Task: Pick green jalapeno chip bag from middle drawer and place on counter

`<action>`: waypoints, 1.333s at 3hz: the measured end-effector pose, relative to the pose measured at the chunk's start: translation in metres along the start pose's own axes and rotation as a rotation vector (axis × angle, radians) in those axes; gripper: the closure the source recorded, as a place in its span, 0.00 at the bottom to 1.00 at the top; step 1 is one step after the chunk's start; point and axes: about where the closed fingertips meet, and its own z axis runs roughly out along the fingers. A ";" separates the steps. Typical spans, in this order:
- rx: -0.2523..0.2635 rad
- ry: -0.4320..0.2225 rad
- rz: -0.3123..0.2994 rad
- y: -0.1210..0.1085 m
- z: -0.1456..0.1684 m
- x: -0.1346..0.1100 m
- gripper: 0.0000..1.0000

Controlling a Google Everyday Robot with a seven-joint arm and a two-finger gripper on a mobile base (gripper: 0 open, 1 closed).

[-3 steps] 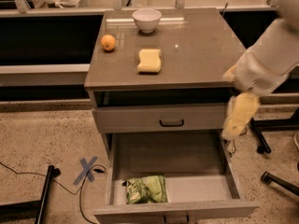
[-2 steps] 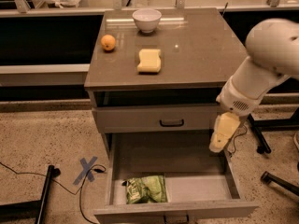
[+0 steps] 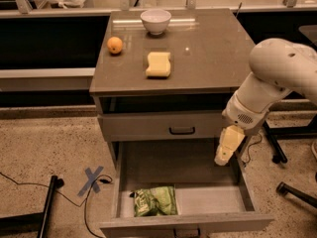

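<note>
One cam, high front, angled down; jaws frame rt.

In middle drawer (image 3: pixel 208 200), chip bag (image 3: pixel 155 201) front-left; end effector (image 3: pixel 222 158) above right side.

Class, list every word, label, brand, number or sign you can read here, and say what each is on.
"X": a blue tape cross on the floor.
Lettering on the green jalapeno chip bag in the middle drawer: too blurred to read.
No readable marking on the gripper, above the drawer's right side.
</note>
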 end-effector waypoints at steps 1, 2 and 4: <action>-0.032 -0.079 -0.073 0.014 0.049 0.007 0.00; 0.050 -0.235 -0.158 0.013 0.072 0.008 0.00; 0.114 -0.255 -0.217 0.003 0.068 0.009 0.00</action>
